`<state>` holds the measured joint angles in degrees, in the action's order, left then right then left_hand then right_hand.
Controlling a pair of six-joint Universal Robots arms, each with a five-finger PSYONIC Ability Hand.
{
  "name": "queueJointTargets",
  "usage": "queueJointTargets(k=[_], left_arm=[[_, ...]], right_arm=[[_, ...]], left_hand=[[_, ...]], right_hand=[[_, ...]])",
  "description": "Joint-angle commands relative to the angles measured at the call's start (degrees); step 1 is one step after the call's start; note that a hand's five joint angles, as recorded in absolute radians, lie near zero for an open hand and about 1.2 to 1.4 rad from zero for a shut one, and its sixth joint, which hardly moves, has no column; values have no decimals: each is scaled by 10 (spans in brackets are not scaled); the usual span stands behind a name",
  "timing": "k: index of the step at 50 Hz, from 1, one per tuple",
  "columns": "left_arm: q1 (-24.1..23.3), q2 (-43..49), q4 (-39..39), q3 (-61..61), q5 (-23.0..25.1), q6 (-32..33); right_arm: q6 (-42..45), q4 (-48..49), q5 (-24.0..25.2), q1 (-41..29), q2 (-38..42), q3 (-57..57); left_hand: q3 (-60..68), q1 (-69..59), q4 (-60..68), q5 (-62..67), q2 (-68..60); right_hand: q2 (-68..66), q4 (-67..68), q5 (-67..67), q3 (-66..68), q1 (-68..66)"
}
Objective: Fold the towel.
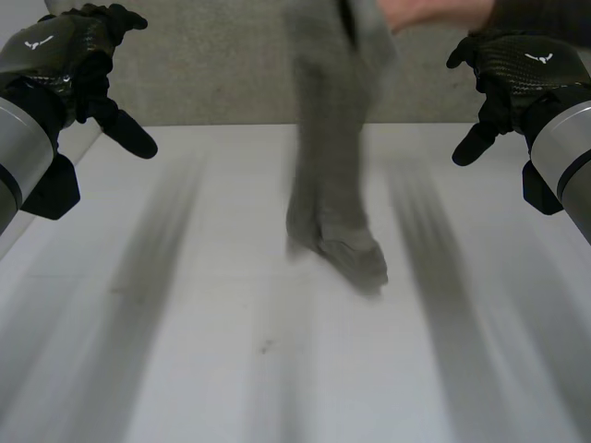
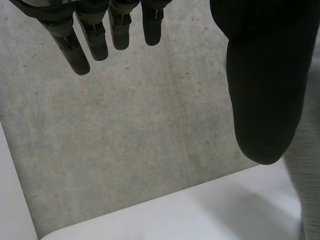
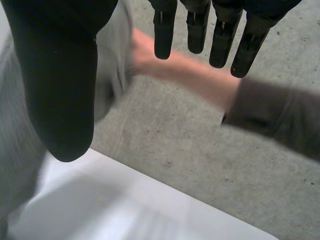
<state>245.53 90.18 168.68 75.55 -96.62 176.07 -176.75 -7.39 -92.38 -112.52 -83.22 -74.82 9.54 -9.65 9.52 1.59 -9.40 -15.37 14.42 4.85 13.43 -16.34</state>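
**A:** Surface: white table (image 1: 185,369), with grey concrete floor (image 1: 212,74) beyond its far edge. Where is the towel?

**B:** The grey towel (image 1: 332,203) hangs in a narrow column from a person's hand (image 1: 420,11) above the far edge. Its lower end is bunched on the middle of the table, between the 2 arms.

**A:** Left hand?

**B:** The left hand (image 1: 78,65) is raised near the far edge on the left side, well apart from the towel. In the left wrist view its fingers (image 2: 95,35) are straight and slightly spread, with the thumb held wide of them. It holds nothing.

**A:** Right hand?

**B:** The right hand (image 1: 517,78) mirrors it on the right side, raised and also clear of the towel. In the right wrist view its fingers (image 3: 197,30) are straight, the thumb is apart, and the palm is empty. In that same view the person's hand grips the upper part of the towel, and a dark sleeve (image 3: 280,115) covers the forearm.
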Motion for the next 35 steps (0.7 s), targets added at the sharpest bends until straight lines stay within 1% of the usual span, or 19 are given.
queueJointTargets(k=[1, 10, 18, 35], left_arm=[[13, -2, 7, -4, 3, 0], [14, -2, 12, -1, 3, 0], [17, 0, 28, 4, 3, 1], [21, 10, 31, 10, 4, 1]], right_arm=[[0, 0, 0, -2, 0, -2], [0, 1, 1, -2, 0, -3], [0, 1, 20, -2, -4, -6], [3, 2, 21, -1, -4, -6]], left_hand=[[5, -4, 5, -15, -6], [5, -4, 5, -15, -6], [5, -4, 5, -15, -6], [8, -7, 9, -12, -10]], right_hand=[[54, -44, -49, -34, 63], [54, -44, -49, -34, 63], [54, -44, -49, -34, 63], [54, -44, -49, -34, 63]])
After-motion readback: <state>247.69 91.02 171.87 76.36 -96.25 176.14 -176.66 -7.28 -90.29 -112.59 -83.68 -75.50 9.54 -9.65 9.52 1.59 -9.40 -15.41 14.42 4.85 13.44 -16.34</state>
